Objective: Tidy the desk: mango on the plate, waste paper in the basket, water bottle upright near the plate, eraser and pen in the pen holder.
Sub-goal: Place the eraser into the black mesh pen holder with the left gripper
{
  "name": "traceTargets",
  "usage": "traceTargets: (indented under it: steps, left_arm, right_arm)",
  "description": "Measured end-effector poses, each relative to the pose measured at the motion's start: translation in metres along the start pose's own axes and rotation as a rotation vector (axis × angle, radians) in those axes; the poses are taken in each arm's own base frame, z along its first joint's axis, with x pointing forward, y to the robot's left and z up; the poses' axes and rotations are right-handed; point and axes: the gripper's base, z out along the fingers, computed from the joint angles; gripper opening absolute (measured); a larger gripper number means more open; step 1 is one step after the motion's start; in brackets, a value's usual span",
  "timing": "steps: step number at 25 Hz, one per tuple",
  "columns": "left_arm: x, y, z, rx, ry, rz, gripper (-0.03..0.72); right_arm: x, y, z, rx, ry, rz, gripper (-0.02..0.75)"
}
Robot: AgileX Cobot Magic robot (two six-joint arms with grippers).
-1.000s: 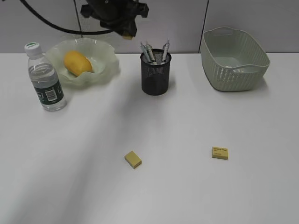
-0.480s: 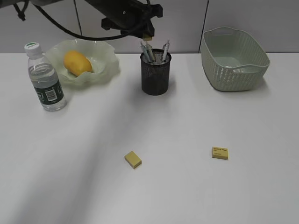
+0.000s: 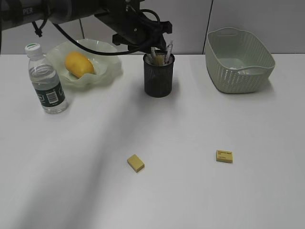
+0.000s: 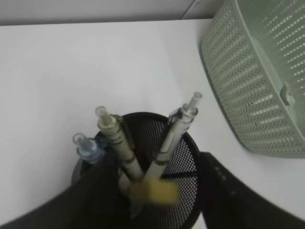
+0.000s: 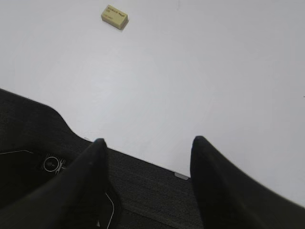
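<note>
Over the pen holder (image 3: 159, 75): blurred yellow eraser (image 4: 155, 192) between parted left claw (image 4: 157, 200) fingers, among pens (image 4: 174, 138).
Sits mid-desk (image 3: 190, 124) between plate (image 3: 107, 67) and basket (image 3: 239, 59); right claw (image 5: 147, 157) spread wide, empty, well short of another eraser (image 5: 114, 16).

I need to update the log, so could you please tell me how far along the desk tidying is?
Done: the yellow-orange mango lies on the wavy pale green plate, and the clear plastic water bottle stands upright beside it. In hand: the left claw is over the black wire-mesh pen holder, a blurred small yellow eraser between its fingers. Left: two yellow erasers on the white desk.
</note>
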Motion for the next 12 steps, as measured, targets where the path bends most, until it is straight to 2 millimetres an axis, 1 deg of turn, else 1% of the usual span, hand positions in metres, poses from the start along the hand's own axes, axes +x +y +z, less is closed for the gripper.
traceTargets:
  steps: [2,3,4,7,8,11,12]
  left_arm:
    - [0.000,0.000,0.000,0.001,-0.004,0.000,0.470]
    - [0.000,-0.001,0.000,0.001,-0.004,0.001,0.502]
    - [0.000,-0.001,0.000,0.002,-0.003,0.002,0.518]
    - [0.001,-0.005,-0.001,0.006,0.005,0.007,0.541]
    - [0.001,-0.007,-0.004,0.008,0.008,0.011,0.544]
    - [-0.005,-0.012,-0.020,0.008,0.018,0.063,0.547]
    - [-0.007,-0.015,-0.028,0.008,0.024,0.086,0.547]
  right_arm:
    - [0.000,0.000,0.000,0.000,0.000,0.000,0.443]
    - [0.000,0.000,0.000,0.000,0.000,0.000,0.443]
    - [0.000,0.000,0.000,0.000,0.000,0.000,0.443]
    - [0.000,0.000,0.000,0.000,0.000,0.000,0.443]
    - [0.000,0.000,0.000,0.000,0.000,0.000,0.443]
    - [0.000,0.000,0.000,0.000,0.000,0.000,0.442]
    - [0.000,0.000,0.000,0.000,0.000,0.000,0.442]
